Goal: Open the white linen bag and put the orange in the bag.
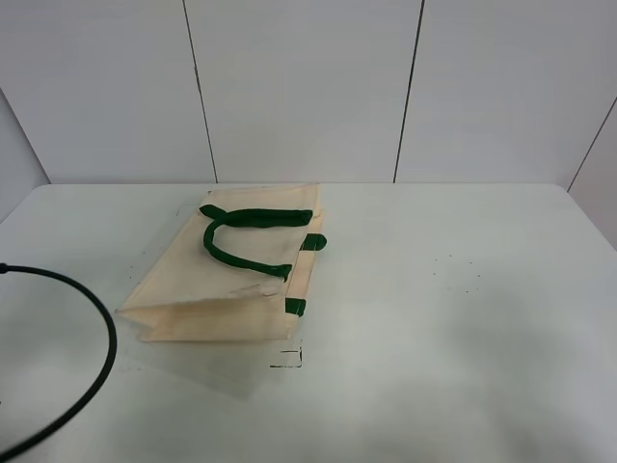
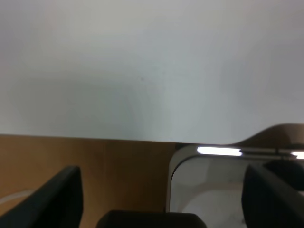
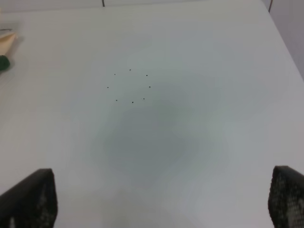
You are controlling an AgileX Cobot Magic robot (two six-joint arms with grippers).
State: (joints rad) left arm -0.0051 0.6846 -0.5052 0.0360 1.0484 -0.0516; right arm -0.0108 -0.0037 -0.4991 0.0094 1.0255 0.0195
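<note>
The white linen bag (image 1: 231, 275) lies flat on the table (image 1: 453, 289), left of the middle, with its dark green handles (image 1: 246, 234) on top and its mouth edge toward the right. A corner of it shows in the right wrist view (image 3: 5, 45). The orange is out of view in every frame. No arm shows in the high view. My left gripper (image 2: 161, 194) is open and empty, over the table's near edge. My right gripper (image 3: 161, 204) is open and empty above bare table, well right of the bag.
A black cable (image 1: 87, 367) curves over the table's front left corner. A small black square mark (image 1: 287, 358) sits just in front of the bag. Below the table edge the left wrist view shows a wooden floor (image 2: 95, 166) and a grey rounded base (image 2: 209, 185).
</note>
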